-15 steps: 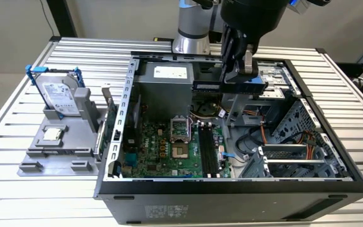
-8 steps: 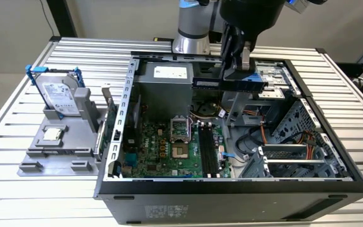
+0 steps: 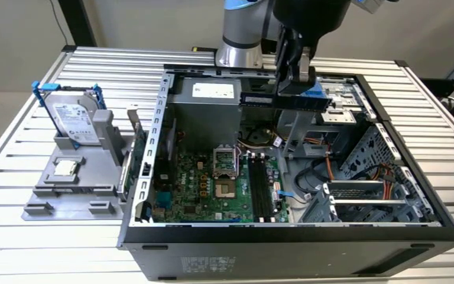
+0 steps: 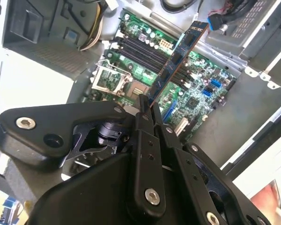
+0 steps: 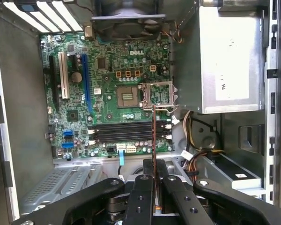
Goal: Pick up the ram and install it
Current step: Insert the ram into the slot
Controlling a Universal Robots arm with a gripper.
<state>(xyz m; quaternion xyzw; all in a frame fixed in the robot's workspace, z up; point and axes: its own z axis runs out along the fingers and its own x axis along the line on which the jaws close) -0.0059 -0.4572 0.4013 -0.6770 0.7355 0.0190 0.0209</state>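
Observation:
My gripper (image 3: 294,83) hangs above the open computer case (image 3: 144,177), shut on the middle of the ram (image 3: 257,98), a thin dark stick. In the second wrist view the ram (image 4: 178,61) juts out from the fingertips (image 4: 141,105) over the green motherboard (image 4: 201,75). In the first wrist view the ram (image 5: 153,133) shows edge-on, crossing the long black slots (image 5: 126,132) from above without touching them. The motherboard (image 3: 203,189) lies on the case floor with its slots (image 3: 260,189) bare. The gripper (image 5: 153,164) sits well above the board.
A silver hard drive in a blue bracket (image 3: 73,118) stands on a grey fixture (image 3: 69,183) at the exterior view's left, outside the case. Inside the case are the power supply (image 5: 229,61), the processor socket (image 5: 157,93), a drive cage (image 3: 369,177) and cable bundles (image 5: 196,140).

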